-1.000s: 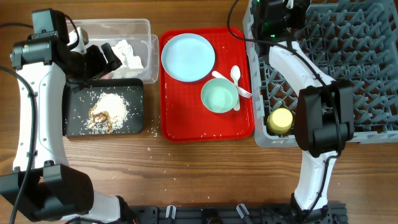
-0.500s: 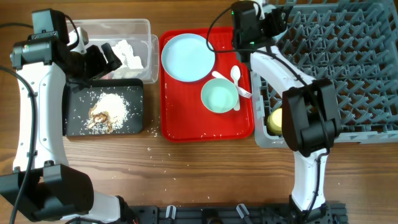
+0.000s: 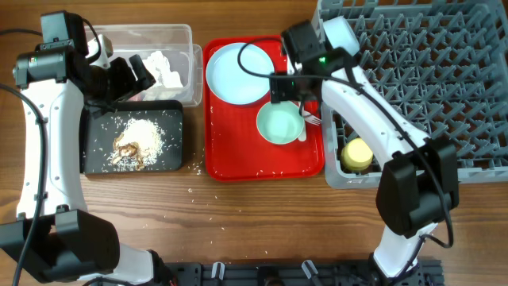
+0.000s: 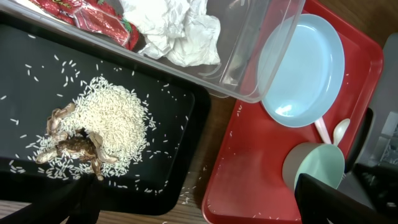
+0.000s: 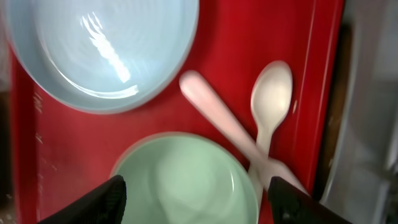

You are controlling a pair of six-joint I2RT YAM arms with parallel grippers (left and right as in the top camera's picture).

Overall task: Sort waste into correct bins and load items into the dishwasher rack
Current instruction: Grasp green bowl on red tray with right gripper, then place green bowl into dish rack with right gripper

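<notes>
My right gripper (image 3: pixel 287 89) hangs open over the red tray, its fingers (image 5: pixel 93 202) straddling the pale teal bowl (image 5: pixel 186 180) without touching it. The pale blue plate (image 3: pixel 240 73) lies just behind the bowl (image 3: pixel 279 124). A white spoon (image 5: pixel 270 99) and fork (image 5: pixel 217 118) lie crossed to the bowl's right. The yellow cup (image 3: pixel 358 152) sits in the grey dishwasher rack (image 3: pixel 429 79). My left gripper (image 3: pixel 131 75) is open and empty above the black tray (image 4: pixel 186 124) of rice and brown food scraps (image 4: pixel 74 146). The clear box (image 3: pixel 159 36) holds tissue (image 4: pixel 171 25) and a red wrapper (image 4: pixel 93 12).
The red serving tray (image 3: pixel 238 163) sits between the two bins and the rack, which fills the right side. Loose rice grains are scattered on the wooden table (image 3: pixel 198 191) in front of the black tray and on the red tray.
My right arm has swung left from over the rack to above the red tray, and its gripper has gone from shut to open. The left arm has not moved.
</notes>
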